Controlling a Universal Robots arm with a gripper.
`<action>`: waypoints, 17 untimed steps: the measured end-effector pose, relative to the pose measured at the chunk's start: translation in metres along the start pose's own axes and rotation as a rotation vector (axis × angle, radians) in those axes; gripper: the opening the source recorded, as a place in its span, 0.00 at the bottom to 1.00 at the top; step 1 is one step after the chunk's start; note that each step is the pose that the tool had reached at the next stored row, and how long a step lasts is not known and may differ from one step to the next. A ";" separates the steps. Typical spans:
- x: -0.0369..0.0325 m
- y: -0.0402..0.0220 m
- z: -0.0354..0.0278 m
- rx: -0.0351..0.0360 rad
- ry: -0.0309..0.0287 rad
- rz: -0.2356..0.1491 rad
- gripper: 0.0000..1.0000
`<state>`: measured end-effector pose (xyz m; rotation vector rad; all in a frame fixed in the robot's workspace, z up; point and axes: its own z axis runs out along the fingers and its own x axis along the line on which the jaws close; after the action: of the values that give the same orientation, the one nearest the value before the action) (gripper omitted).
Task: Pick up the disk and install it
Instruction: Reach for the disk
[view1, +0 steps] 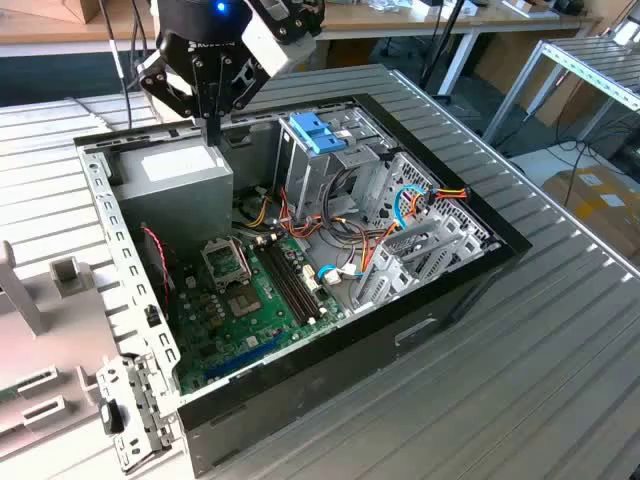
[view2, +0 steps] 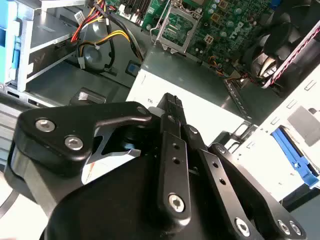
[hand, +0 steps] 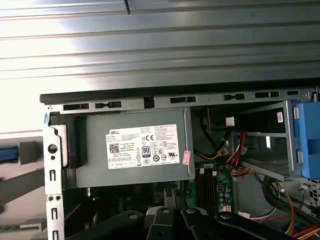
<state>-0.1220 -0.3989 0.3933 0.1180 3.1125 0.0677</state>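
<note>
Gripper (view1: 212, 138) hangs upper left over the power supply (view1: 190, 190), fingers pinched together on nothing. I'd say spread them well before reaching for the disk.

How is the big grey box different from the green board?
The grey box is a tall, plain block with a white sticker; the green board lies flat, crowded with small parts. The box fills one corner; the board spreads over the floor. Both sit inside the open computer case.

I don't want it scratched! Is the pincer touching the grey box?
Cannot tell. In the exterior view the pincer hangs over the grey box; neither contact nor gap shows plainly.
</note>
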 end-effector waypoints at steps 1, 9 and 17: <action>0.0003 0.0000 0.0000 0.0000 0.0000 0.000 0.11; 0.0028 -0.0002 -0.0001 0.0000 0.0000 0.000 0.11; 0.0054 -0.0004 -0.0001 0.0000 0.0000 0.000 0.11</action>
<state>-0.1274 -0.3989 0.3933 0.1180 3.1125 0.0676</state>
